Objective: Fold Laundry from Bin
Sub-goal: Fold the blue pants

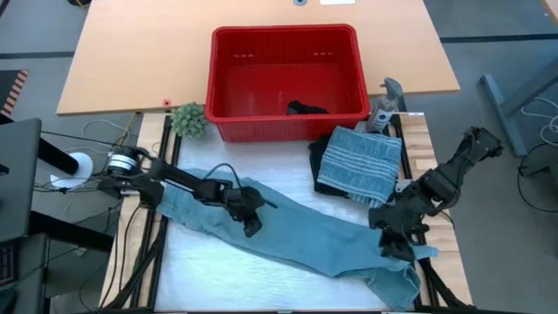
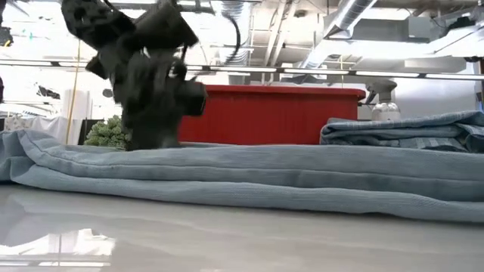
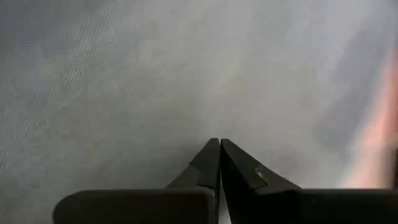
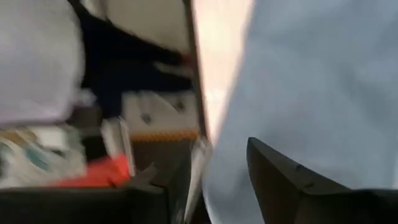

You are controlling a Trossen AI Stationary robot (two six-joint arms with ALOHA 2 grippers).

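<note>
Under both end effectors (image 1: 251, 218) (image 1: 397, 244) lies denim laundry (image 1: 314, 234).

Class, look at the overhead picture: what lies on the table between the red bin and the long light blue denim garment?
The folded striped cloth, on the high view's right.

We see the left arm (image 1: 174, 179) stretched low from the table's left edge towards its middle, wrist bent down. Its left gripper (image 1: 251, 220) sits pressed on the jeans (image 1: 305, 231), near their left end, and the left fingers (image 3: 214, 163) meet tip to tip. The right arm (image 1: 453, 170) comes in from the table's right edge, elbow raised, forearm sloping down. Its right gripper (image 1: 397, 244) is at the jeans' right end, by their edge; both right fingers are in the air well above the cloth, with a clear gap between them.
</note>
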